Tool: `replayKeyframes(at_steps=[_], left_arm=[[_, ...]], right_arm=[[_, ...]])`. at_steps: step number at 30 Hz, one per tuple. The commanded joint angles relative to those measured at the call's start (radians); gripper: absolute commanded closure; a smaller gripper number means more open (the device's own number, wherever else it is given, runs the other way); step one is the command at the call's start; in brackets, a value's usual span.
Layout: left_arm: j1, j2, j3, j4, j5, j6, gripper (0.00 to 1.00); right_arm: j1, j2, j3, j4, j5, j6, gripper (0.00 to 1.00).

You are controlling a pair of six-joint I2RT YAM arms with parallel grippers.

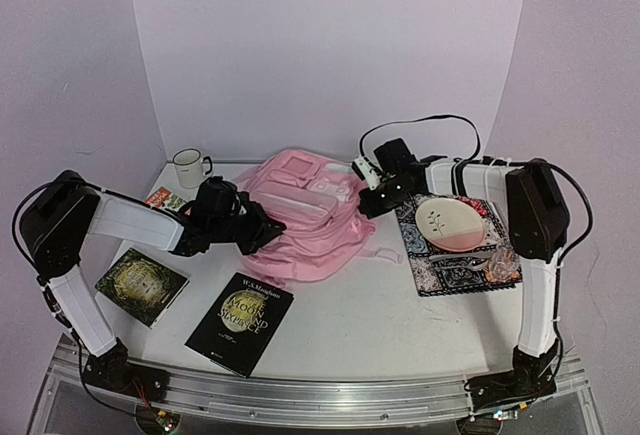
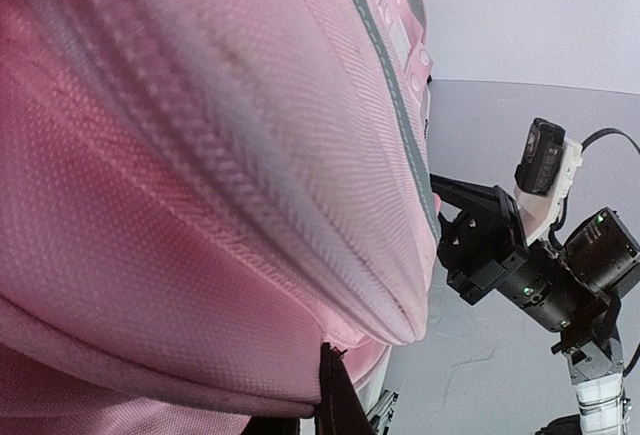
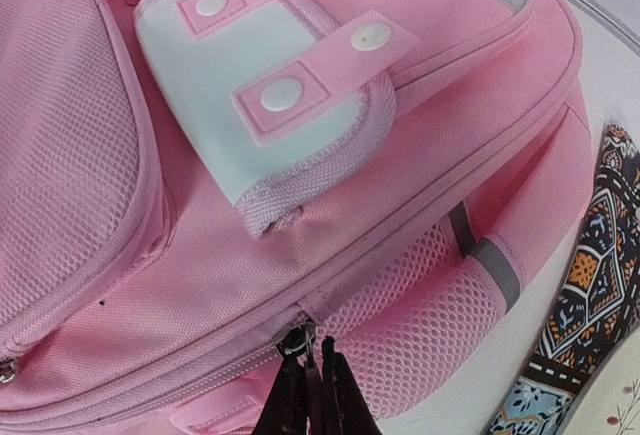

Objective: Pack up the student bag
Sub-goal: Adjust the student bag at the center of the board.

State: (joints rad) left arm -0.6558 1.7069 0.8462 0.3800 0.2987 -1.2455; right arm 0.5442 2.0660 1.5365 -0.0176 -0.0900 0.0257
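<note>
Backpack (image 1: 300, 240) lies front-up, long axis slanting near-left to far-right — left claw (image 1: 266, 230) and right claw (image 3: 310, 380) both closed against it.

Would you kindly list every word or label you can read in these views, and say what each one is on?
"W.S.Maugham": top of the black book cover.
"MOON AND SIXPENCE": same cover, below the name; the finer print there is unreadable.
dark book with gold emblem: lettering too small to read.
packet beside the mug: too blurred to read.
student bag: no writing seen.
</note>
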Motion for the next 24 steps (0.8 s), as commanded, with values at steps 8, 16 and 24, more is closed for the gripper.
replayKeyframes(at_steps=[8, 16, 24], left_arm=[[-0.137, 0.046, 0.222, 0.006, 0.084, 0.126, 0.86], [-0.137, -0.012, 0.179, 0.004, 0.017, 0.236, 0.47], [0.083, -0.141, 0.083, -0.151, -0.001, 0.424, 0.34]], right_arm=[[-0.061, 0.099, 0.242, 0.022, -0.027, -0.005, 1.0], [-0.059, -0.037, 0.103, 0.027, 0.001, 0.019, 0.72], [-0.059, -0.272, -0.162, 0.065, 0.01, 0.173, 0.51]])
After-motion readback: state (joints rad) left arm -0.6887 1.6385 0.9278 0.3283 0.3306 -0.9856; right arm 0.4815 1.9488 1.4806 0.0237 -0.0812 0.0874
